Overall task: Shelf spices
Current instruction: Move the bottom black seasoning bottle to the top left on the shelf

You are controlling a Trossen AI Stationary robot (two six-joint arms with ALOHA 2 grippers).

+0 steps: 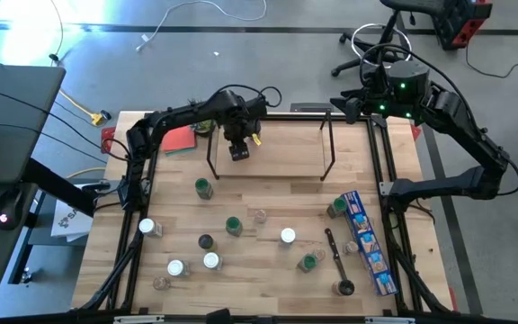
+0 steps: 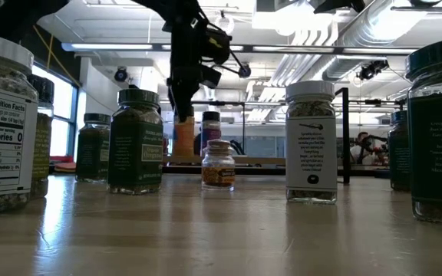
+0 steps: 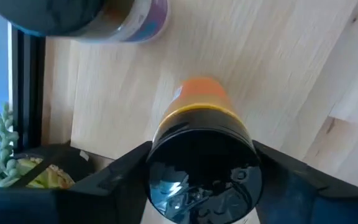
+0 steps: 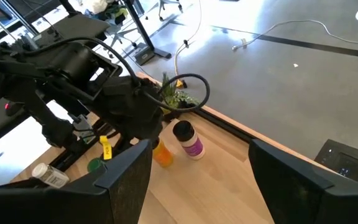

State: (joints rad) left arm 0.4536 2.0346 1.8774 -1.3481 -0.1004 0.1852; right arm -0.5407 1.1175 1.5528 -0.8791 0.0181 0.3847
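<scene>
From above, the left gripper [image 1: 238,148] hangs over the shelf [image 1: 268,155] at the table's [image 1: 268,270] far side, near the shelf's left end. The right gripper [image 1: 353,106] waits off the table's far right corner. About a dozen jars [image 1: 204,187] stand scattered on the near half of the table, well apart from the shelf, beside a blue box [image 1: 367,241] and a black utensil [image 1: 337,261]. What the left gripper holds cannot be told from here.

The low view adds jars in close-up: a white-capped one [image 2: 311,142], a dark-capped one [image 2: 135,142], a small one [image 2: 218,164] between them. Behind, the left gripper [image 2: 184,92] comes down onto an orange jar [image 2: 183,138] standing on the shelf board [image 2: 282,161], a purple-labelled jar [image 2: 210,130] just beside it.

The left wrist view settles the grip: both fingers [image 3: 114,177] flank the orange jar's black cap [image 3: 202,168], touching or nearly so, the jar upright on the board.

The right wrist view shows its own fingers [image 4: 123,180] spread wide with nothing between, and, farther off, the orange jar [image 4: 161,152] and purple-labelled jar [image 4: 188,140] side by side under the left arm.
</scene>
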